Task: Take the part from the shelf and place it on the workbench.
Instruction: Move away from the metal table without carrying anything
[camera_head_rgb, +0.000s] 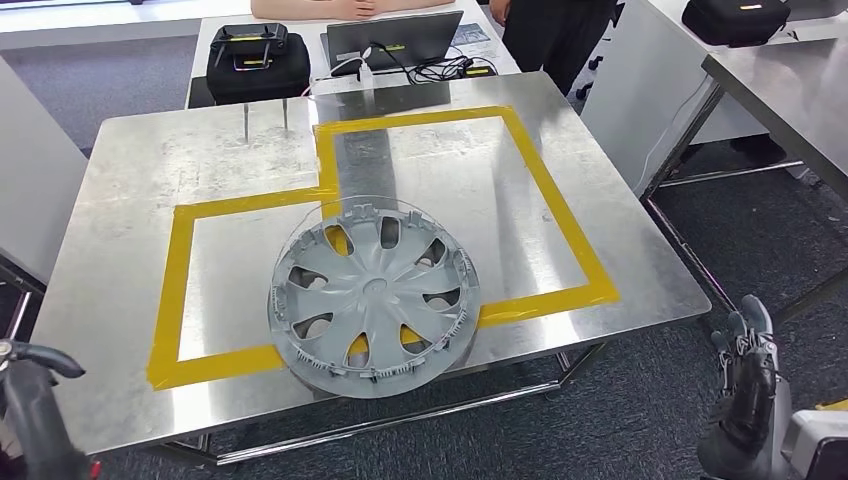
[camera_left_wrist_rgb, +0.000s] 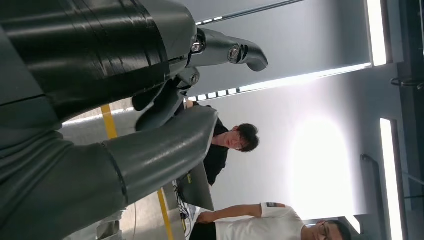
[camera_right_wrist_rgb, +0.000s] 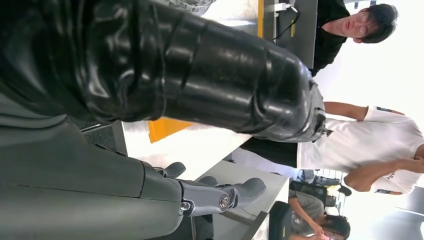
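Already down on the counter (camera_head_rgb: 130, 180): a grey wheel cover (camera_head_rgb: 374, 296), flat and face down, straddling the near strip of the yellow tape outline (camera_head_rgb: 560, 210) and reaching close to the near edge. Round, so no long axis to speak of. Ahead of both hands and between them, well apart from each; right hand (camera_head_rgb: 745, 385) low off the near right corner, left hand (camera_head_rgb: 35, 400) low off the near left corner, neither clearly nearer. Left fingers (camera_left_wrist_rgb: 235, 50) spread apart in the left wrist view, nothing in them. Right fingers (camera_right_wrist_rgb: 240, 192) loosely extended in the right wrist view, likewise holding nothing. Placement looks done, judged from how things lie; any further move probably just keeping the arms clear. Beyond the counter, a laptop (camera_head_rgb: 395, 40) and a black case (camera_head_rgb: 257, 62) on a farther table, with people standing near.
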